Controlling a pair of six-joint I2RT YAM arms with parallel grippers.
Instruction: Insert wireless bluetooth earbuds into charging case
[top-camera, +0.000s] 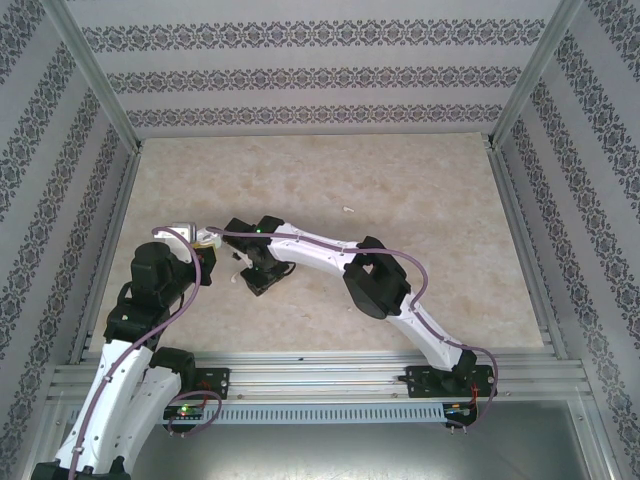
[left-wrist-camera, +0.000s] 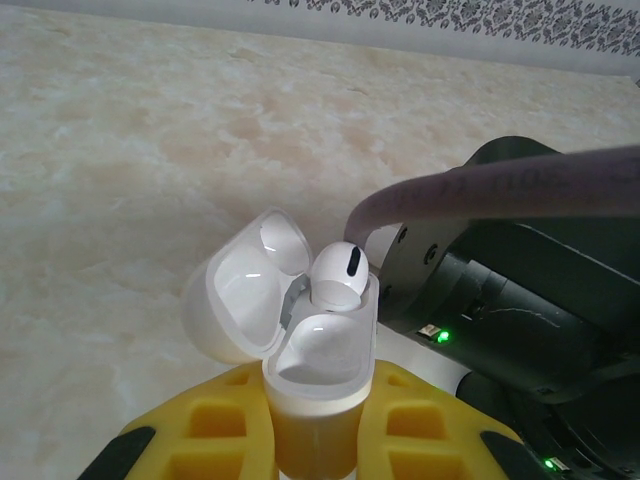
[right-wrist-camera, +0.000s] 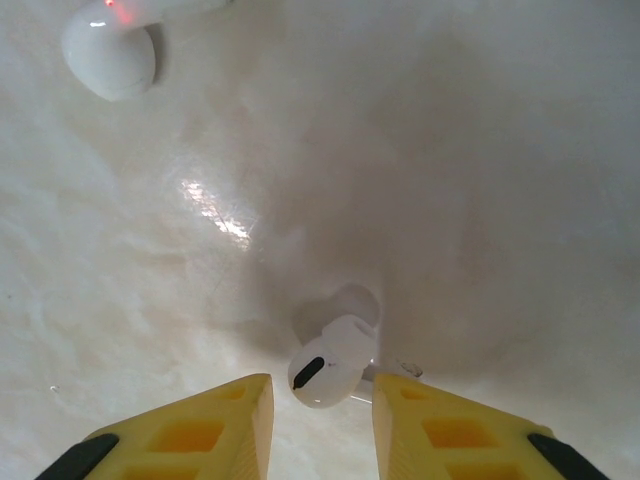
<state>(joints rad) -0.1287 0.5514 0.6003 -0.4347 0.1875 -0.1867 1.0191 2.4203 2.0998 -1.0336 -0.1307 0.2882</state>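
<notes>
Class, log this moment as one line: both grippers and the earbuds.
left gripper: shut on open white plastic charging case | case: one small white earbud seated | right gripper: open, straddling second white earbud on beige table

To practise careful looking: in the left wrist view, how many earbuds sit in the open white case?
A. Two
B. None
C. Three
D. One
D: the open case has one earbud seated in one slot, and the slot next to it is empty.
</notes>
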